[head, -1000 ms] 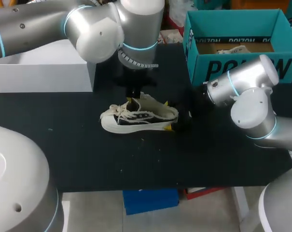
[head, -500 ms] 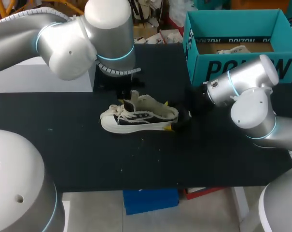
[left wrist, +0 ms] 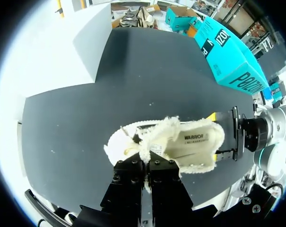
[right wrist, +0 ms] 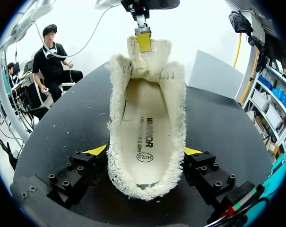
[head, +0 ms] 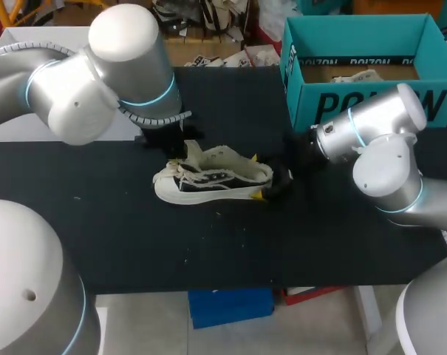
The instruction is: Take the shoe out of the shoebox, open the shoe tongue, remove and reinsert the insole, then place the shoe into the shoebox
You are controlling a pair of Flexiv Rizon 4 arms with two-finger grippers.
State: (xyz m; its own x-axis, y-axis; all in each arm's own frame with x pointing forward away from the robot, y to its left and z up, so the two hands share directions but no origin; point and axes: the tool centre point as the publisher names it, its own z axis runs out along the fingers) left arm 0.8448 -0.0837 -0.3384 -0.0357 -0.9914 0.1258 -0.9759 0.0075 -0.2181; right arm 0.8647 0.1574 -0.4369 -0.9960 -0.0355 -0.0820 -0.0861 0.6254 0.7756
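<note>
Shoe: the shoe [head: 212, 180] lies on its sole in the middle of the black table [head: 134, 244], toe toward the left of the frame.
Right gripper: the right gripper [head: 257, 176] comes in from the right. It has one yellow tip on each side of the heel and squeezes the shoe between them.
Left gripper: the left gripper [head: 180, 148] sits just above and left of the shoe's middle. Its fingers are pressed close together and seem to pinch the tongue [right wrist: 150, 52], though the fluff hides the exact touch.
Tongue: it stands up, away from the opening.
Insole: the insole [right wrist: 145, 142] lies flat inside the shoe.
Shoebox: the teal shoebox [head: 356, 100] stands open at the upper right, apart from the shoe.
</note>
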